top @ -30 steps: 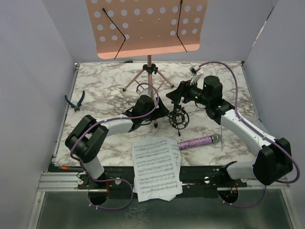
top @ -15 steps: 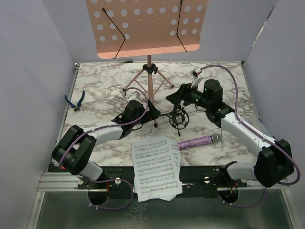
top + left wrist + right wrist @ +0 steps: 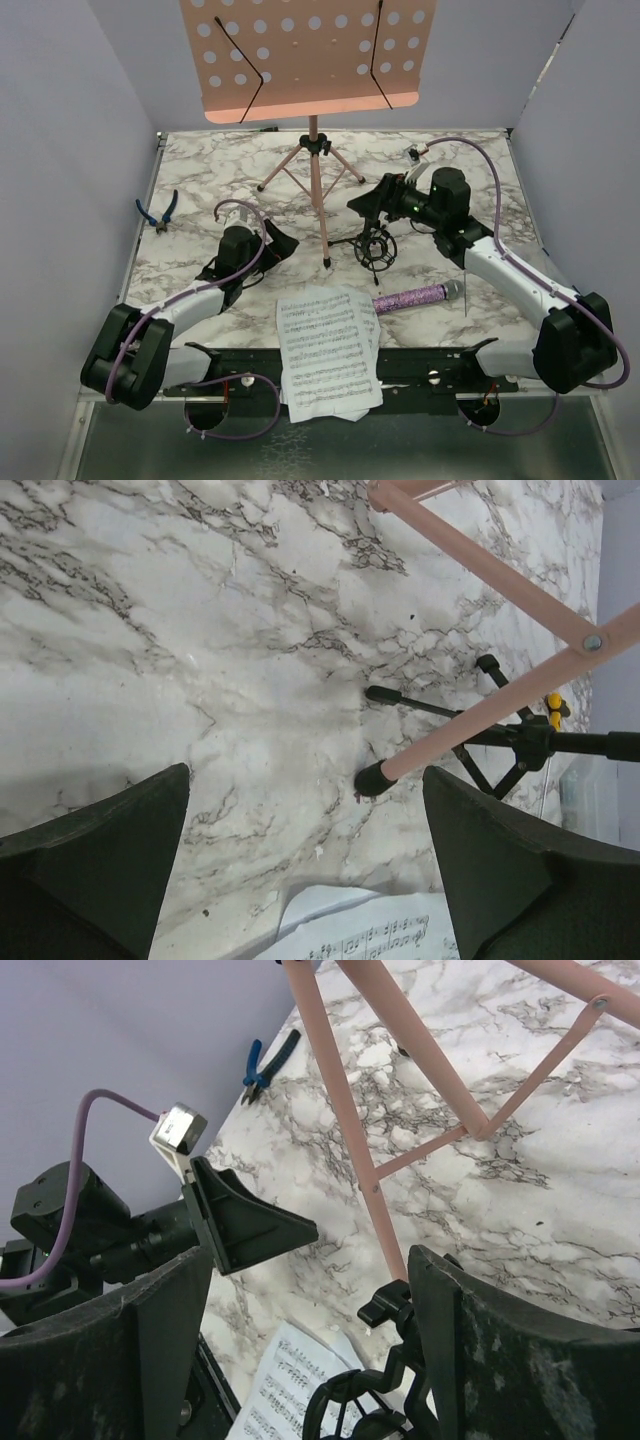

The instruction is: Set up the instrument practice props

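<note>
The pink perforated music stand stands at the back on tripod legs. White sheet-music pages lie at the near edge. The glittery purple microphone lies flat to their right. The small black shock-mount stands by the stand's front leg. My left gripper is open and empty, left of that leg; its view shows the leg's foot and the pages. My right gripper is open and empty, just above the shock-mount, beside the pink leg.
Blue-handled pliers lie at the table's left edge and also show in the right wrist view. Grey walls close in the left, right and back. The pages overhang the table's near edge.
My left arm has drawn back from the stand's front leg, moving left and toward the near edge, gripper still open. The right gripper has barely moved.
</note>
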`<state>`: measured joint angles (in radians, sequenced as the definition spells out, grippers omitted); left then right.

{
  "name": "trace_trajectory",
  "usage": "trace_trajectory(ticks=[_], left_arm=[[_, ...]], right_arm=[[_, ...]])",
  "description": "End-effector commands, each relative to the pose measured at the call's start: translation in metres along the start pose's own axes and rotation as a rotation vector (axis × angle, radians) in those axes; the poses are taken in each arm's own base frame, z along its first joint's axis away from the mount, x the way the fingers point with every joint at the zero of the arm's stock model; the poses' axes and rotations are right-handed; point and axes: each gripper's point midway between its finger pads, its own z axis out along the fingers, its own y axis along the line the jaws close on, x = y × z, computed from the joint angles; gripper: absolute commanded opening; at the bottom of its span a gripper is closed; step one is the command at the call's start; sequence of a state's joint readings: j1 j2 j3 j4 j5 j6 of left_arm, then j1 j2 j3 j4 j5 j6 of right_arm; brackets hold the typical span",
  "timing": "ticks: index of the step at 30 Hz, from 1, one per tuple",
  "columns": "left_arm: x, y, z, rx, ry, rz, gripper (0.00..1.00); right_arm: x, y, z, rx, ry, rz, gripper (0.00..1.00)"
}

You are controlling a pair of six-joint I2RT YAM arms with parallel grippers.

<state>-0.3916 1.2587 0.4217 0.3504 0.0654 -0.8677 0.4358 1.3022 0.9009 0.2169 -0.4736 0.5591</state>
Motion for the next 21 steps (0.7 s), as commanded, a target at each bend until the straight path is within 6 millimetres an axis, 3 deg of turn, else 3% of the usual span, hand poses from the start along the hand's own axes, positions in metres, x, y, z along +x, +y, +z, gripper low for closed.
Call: trace_trajectory(ticks=[1,6,13,21], left_arm=[[0.015,0.011,-0.017,-0.015,0.047,-0.003,0.99],[0.035,0.033,-0.035,-0.076,0.101,-0.011,0.99],[0.062,0.044,-0.060,-0.060,0.143,-0.123,0.98],[0.094,0.061,-0.076,-0.088,0.231,-0.216,0.94]], right_arm=[[-0.006,0.012,-0.008,-0.040,-0.016,0.020,0.86],[-0.009,0.022,-0.018,-0.060,-0.028,0.027,0.89],[-0.015,0.037,-0.031,-0.086,-0.051,0.034,0.89],[-0.006,0.041,-0.038,-0.112,-0.048,0.072,0.89]])
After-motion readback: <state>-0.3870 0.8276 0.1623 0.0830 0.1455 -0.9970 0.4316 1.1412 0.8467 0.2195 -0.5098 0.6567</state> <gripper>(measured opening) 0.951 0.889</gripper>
